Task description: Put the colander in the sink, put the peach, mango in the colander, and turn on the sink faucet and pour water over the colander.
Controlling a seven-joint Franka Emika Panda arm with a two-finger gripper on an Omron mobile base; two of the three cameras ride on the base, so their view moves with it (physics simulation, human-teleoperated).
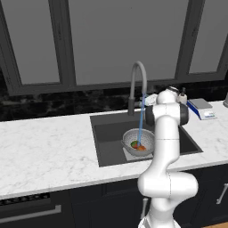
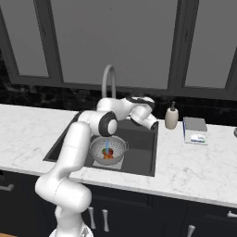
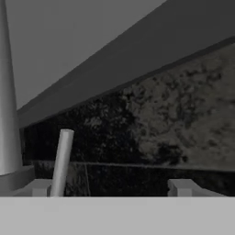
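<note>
Nearest the base, the marble counter (image 1: pixel 49 147) fronts the sink (image 1: pixel 107 133), and inside it the colander (image 1: pixel 132 138) sits on the pale square plate, roughly mid-basin. The mango (image 1: pixel 134 144) and the peach (image 1: pixel 141 148) lie together at the colander's bottom, touching or nearly so. The water (image 1: pixel 141 120) drops as a thin blue stream from the spout of the sink faucet (image 1: pixel 138 84) straight into the bowl, landing on or just beside the fruit, so the pouring step looks under way. To do it well, I judge the spout should be left aimed where it is and the flow kept steady, with the hand drawn back without knocking the lever. In the hand view a slim grey lever (image 3: pixel 61 163) stands just beside the faucet's column, and the two pale fingers (image 3: pixel 183 187) are spread wide with nothing between them. Farther back, the gripper (image 2: pixel 152 123) reaches toward the tap's base, near the soap bottle (image 2: pixel 171 116) and the dark backsplash.
</note>
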